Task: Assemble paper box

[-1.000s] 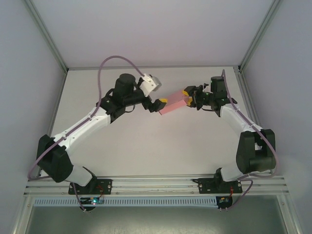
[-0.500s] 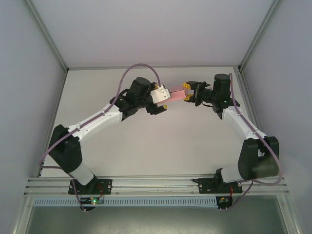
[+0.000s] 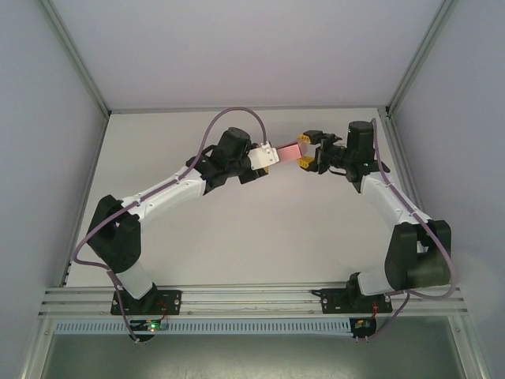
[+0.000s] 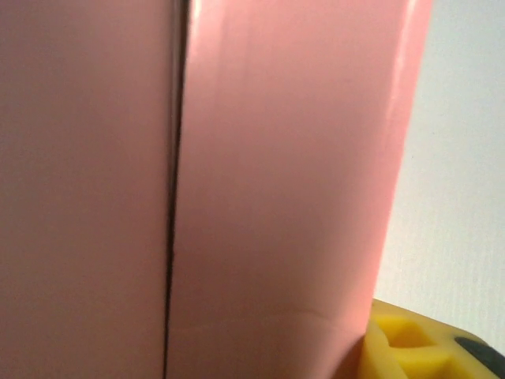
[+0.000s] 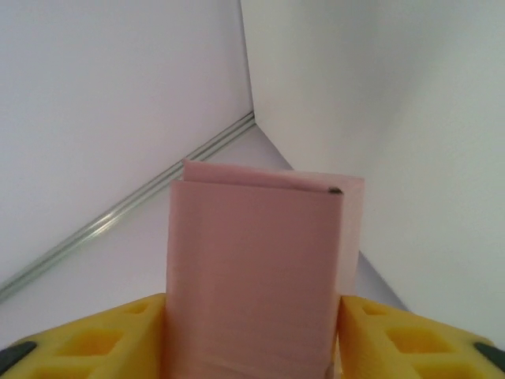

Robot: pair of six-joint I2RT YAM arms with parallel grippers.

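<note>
The paper box [image 3: 288,150] is a small flat pink box held in the air over the back of the table, between both grippers. My left gripper [image 3: 268,156] has its end; in the left wrist view the pink box [image 4: 276,197] is pressed close to the camera and one yellow finger [image 4: 418,347] touches its right edge, the other finger hidden. My right gripper [image 3: 306,150] is on the opposite end. In the right wrist view the box [image 5: 252,253] stands upright, with the right gripper [image 5: 252,339] flanking it, yellow pads against both its sides.
The white table [image 3: 237,229] lies below, boxed in by pale walls with aluminium posts [image 3: 410,67] at the back corners. A metal rail [image 3: 252,298] runs along the near edge by the arm bases. A purple cable [image 3: 229,114] loops above the left arm.
The left arm moved down and its jaws came in onto the box's left end. The right gripper lifted the box slightly and its fingers now stand wider apart.
</note>
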